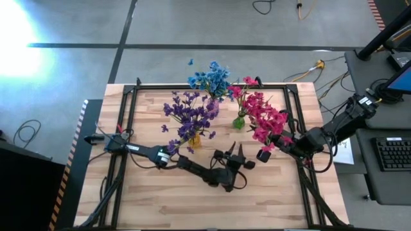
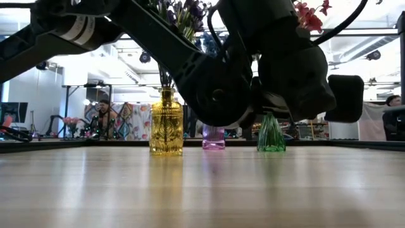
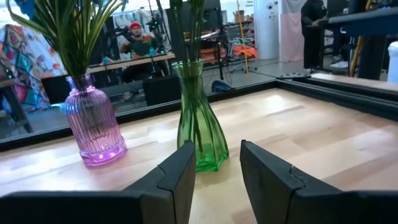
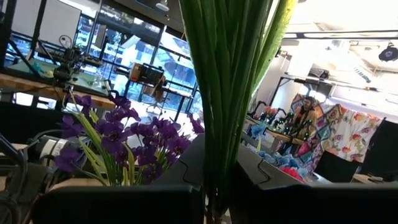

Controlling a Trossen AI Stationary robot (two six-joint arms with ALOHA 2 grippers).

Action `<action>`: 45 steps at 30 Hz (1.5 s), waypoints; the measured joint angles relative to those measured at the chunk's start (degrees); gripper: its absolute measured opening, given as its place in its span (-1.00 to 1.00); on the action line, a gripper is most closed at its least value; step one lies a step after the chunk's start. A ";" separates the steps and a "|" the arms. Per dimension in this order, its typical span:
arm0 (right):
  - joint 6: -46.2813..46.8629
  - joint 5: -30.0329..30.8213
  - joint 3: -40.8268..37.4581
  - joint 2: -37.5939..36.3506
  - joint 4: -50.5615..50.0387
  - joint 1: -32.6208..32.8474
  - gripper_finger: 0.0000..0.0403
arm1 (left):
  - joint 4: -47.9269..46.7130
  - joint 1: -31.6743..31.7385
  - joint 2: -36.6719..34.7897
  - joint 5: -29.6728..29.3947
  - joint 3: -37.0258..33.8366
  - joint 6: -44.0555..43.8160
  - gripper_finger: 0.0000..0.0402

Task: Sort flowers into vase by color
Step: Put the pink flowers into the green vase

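The right tool (image 4: 214, 186) is clamped on a thick bundle of green stems (image 4: 233, 81), holding the red-pink flowers (image 1: 264, 119) up above the right part of the wooden surface (image 1: 192, 199). Those blooms hang just beside the green vase (image 1: 239, 122), which stands near the middle at the far side. The left tool (image 3: 216, 177) sits low over the surface with its fingers (image 3: 180, 180) narrowly parted and nothing between them, pointing at the green vase with a gap to it. The purple flowers (image 1: 187, 114) stand in the yellow vase (image 2: 166, 123). The blue flowers (image 1: 210, 78) rise from the pink vase (image 3: 93, 127), whose mouth is filled with green stems. In the low view the three vases stand in a row, yellow, pink, green. People sit in the room beyond.
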 joint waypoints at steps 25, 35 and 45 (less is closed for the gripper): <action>-0.34 0.00 0.00 -0.04 -0.90 0.00 -0.86 | -0.10 0.43 -0.17 -0.02 0.59 4.59 -0.23; -0.88 0.00 0.00 -0.04 -0.94 0.00 -0.86 | 0.12 0.63 -0.17 0.02 0.94 8.53 -0.23; -1.53 0.00 0.00 -0.04 -1.25 0.00 -0.86 | 0.15 1.00 -0.20 0.05 1.25 7.12 -0.23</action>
